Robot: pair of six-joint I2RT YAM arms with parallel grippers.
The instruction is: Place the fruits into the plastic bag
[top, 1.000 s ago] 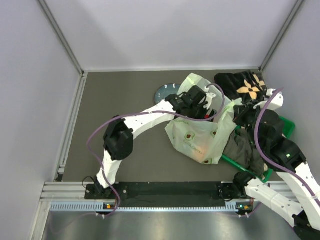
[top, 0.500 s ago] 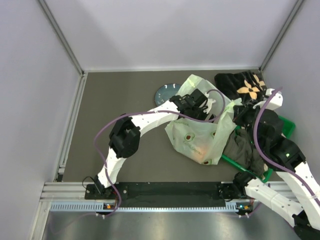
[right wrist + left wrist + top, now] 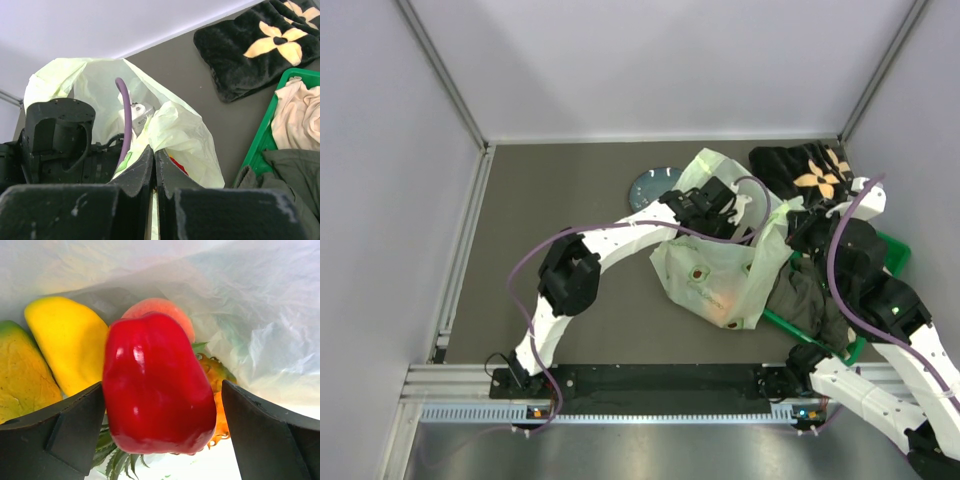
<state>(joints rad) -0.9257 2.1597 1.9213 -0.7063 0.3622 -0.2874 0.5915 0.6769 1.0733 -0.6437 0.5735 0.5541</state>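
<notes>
So the left claw (image 3: 161,390) is down inside the bag (image 3: 250,300) with its jaws spread about as wide as they go. The red fruit (image 3: 152,365) sits right between the fingers (image 3: 55,435). It looks to be touching the left one, and there's a sliver of gap on the other side, so it isn't squeezed. Packed around it in the bag are a yellow mango (image 3: 65,340), a second yellow-green one (image 3: 20,375) at the far left, a peachy round one (image 3: 162,307) behind, and the pineapple (image 3: 216,375) with its leaves poking out underneath.

The right claw (image 3: 154,160) is clamped fully together on the bag's rim, with the thin plastic pinched between the fingers, which props the mouth open.

The bag lies on the right half of the table (image 3: 540,250), its mouth toward the back. A grey plate (image 3: 648,185) sits just left of it, a black flowered cushion (image 3: 810,170) is in the back right corner, and a green basket (image 3: 895,255) of clothes is by the right edge.
</notes>
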